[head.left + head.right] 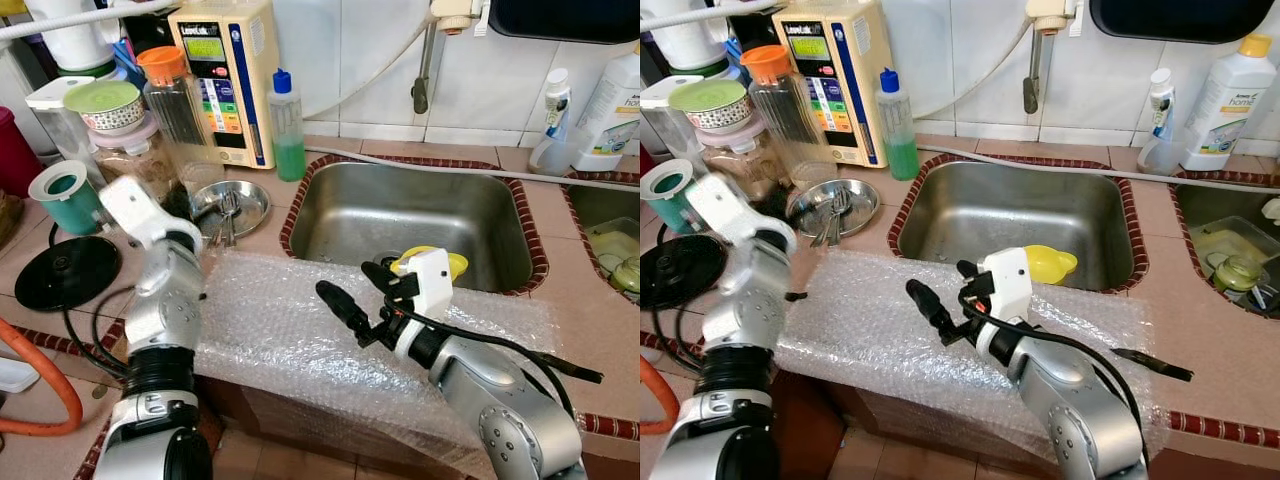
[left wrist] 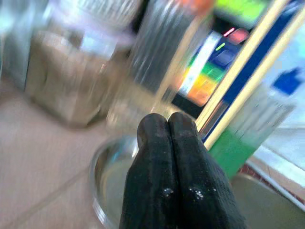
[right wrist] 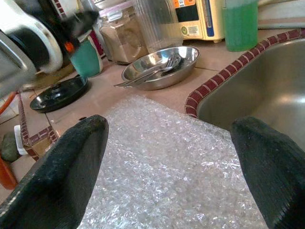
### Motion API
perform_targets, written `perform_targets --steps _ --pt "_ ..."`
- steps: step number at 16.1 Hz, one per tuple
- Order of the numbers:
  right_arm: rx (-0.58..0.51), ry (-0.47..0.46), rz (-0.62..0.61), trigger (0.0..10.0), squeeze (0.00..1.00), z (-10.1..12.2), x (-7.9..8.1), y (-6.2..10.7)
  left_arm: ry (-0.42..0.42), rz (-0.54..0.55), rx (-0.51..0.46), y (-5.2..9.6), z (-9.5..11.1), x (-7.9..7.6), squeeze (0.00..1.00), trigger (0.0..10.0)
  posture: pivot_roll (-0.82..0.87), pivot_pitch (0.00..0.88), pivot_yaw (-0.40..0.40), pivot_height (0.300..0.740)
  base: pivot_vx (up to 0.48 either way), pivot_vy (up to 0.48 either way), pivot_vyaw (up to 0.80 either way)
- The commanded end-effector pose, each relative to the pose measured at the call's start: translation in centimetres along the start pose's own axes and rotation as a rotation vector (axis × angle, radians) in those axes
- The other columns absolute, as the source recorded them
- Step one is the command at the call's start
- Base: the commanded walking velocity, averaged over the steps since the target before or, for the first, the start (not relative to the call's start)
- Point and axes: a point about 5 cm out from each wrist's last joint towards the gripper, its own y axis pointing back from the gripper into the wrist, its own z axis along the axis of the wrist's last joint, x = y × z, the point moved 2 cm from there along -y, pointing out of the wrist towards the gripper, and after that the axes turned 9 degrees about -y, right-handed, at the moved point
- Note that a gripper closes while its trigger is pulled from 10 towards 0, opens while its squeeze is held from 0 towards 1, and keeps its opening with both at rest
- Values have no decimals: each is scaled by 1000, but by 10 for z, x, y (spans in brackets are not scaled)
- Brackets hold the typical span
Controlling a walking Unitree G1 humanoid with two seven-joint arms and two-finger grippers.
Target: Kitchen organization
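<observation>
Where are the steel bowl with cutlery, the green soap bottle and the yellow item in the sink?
steel bowl [image 3: 162,71], right wrist view, on its outer wall.
green soap bottle [image 1: 288,140], left eye view, on its body.
yellow item [image 1: 1048,264], right eye view, on its top surface.

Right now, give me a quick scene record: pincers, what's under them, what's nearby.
left pincer: shut, empty, over the steel dish
right pincer: open, empty, above the bubble wrap
steel dish: holds cutlery, left of the sink
bubble wrap: spread on the counter edge in front of the sink
green soap bottle: upright behind the sink's left corner
yellow item: in the sink
</observation>
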Motion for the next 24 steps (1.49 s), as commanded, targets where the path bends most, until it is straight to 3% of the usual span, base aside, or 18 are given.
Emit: perform_targets --steps 1,9,11,12,14,15,16,17,20,24 --pt "-15 5 10 10000 0 3 2 -2 -64 -40 -62 2 11 -5 0 0 -52 0 112 740 0 0 0" --pt "-22 1 9 10000 0 3 1 -6 -164 -184 -163 12 24 -36 0 0 -48 0 114 740 0 0 0" --pt "-55 -36 -68 10000 0 8 -12 -13 -141 -370 -191 22 26 -73 0 0 -45 0 107 740 0 0 0" --pt "-79 -62 -106 10000 0 11 -19 -15 -157 -409 -187 24 23 -77 0 0 -44 0 107 740 0 0 0" --pt "-124 -101 -167 10000 0 18 -32 -12 -175 -315 -127 24 10 -58 0 0 -44 0 115 740 0 0 0" --pt "-129 -102 -196 10000 0 17 -36 -9 -182 -232 -78 21 1 -40 318 10000 -43 0 117 740 0 0 0" --pt "-129 -101 -212 10000 0 15 -38 -7 -179 -152 -37 18 -8 -20 1000 10000 -43 0 118 740 0 0 0" --pt "-129 -102 -216 10000 0 13 -37 -6 -180 -105 13 17 -16 -6 1000 10000 -45 0 119 740 0 0 0" --pt "-117 -74 -202 10000 0 11 -30 -9 -123 -19 97 16 -31 13 1000 10000 -52 0 121 740 0 0 0" --pt "-117 -72 -207 10000 0 10 -31 -6 28 39 190 18 -52 21 1000 10000 -61 0 121 740 0 0 0"
